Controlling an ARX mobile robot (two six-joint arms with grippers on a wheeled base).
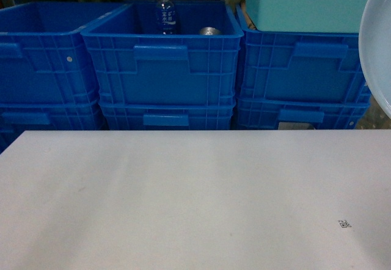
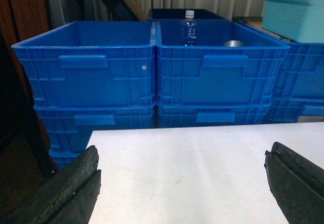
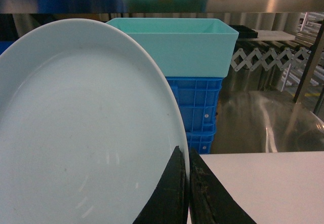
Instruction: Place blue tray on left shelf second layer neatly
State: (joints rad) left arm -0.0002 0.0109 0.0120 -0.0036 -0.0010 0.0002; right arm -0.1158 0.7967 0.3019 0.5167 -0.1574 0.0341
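My right gripper (image 3: 186, 191) pinches the blue tray (image 3: 86, 127) by its rim, held upright over the bench (image 1: 183, 197) — a thin grip that could slip. Left gripper (image 2: 182, 183) hangs open; blue crates (image 1: 165, 62) crowd beyond.

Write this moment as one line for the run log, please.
right end effector: shut on blue tray, raised | left end effector: open, empty, over table | tray: not shelved
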